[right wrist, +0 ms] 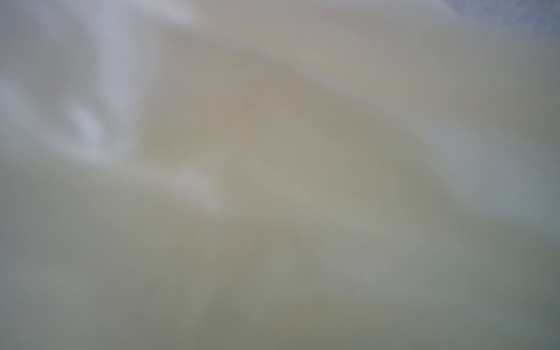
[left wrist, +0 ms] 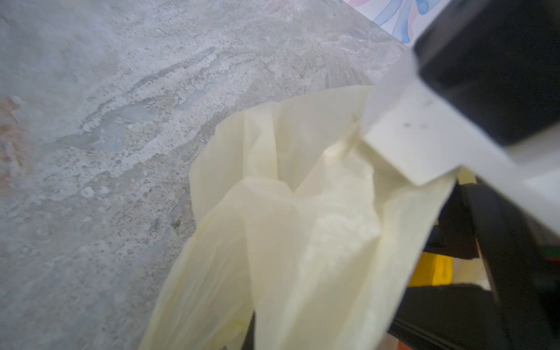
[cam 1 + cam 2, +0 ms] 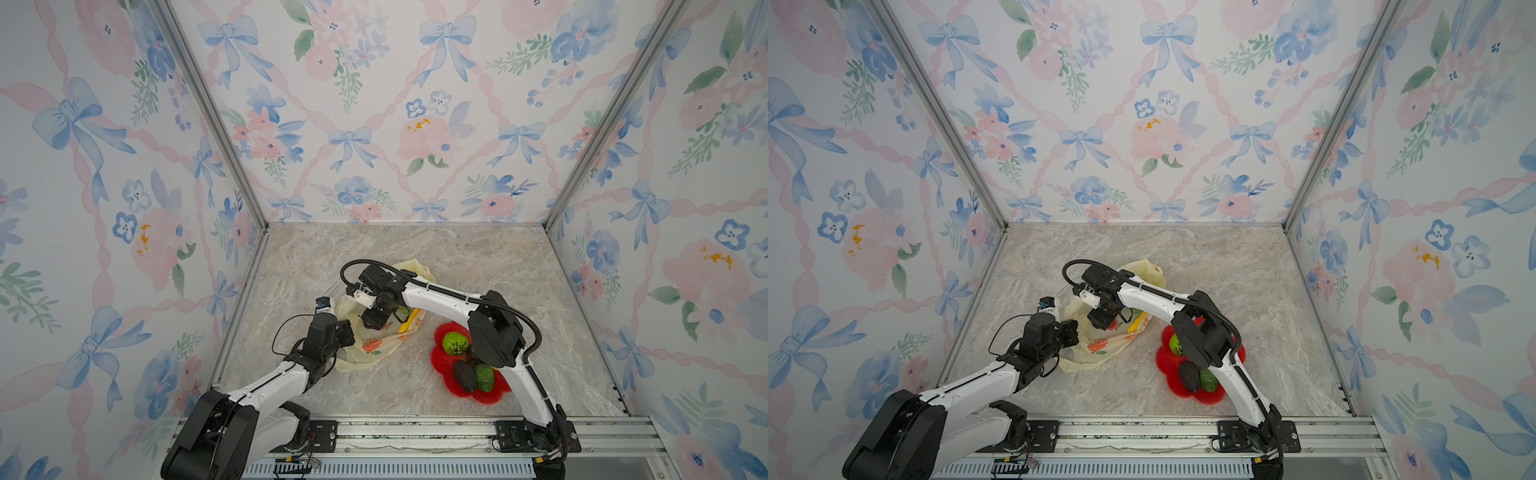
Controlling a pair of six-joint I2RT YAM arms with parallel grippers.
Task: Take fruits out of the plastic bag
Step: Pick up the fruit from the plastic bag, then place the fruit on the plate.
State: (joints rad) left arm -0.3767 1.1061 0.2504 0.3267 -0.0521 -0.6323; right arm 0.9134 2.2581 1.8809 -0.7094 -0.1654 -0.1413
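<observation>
Bimanual manipulator. Left arm (image 3: 272, 380) and right arm (image 3: 434, 297): white tubular links dotted with small dark screws, joined by boxy black joint housings. A ribbed black conduit (image 3: 365, 262) runs along the right arm; a thin black wire (image 3: 274, 340) loops beside the left wrist.

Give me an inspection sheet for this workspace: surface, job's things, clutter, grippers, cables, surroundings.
Surface: marble table, no spills seen.
Job's things: bag crumpled mid-table, banana showing inside; avocado and two green fruits on red plate.
Clutter: nothing seen.
Grippers: left gripper shut on bag's edge; right gripper reaching into bag, jaws hidden.
Cables: black hose loops high over bag; thin wire loops near left gripper.
Surroundings: floral walls on three sides; metal rail in front.
</observation>
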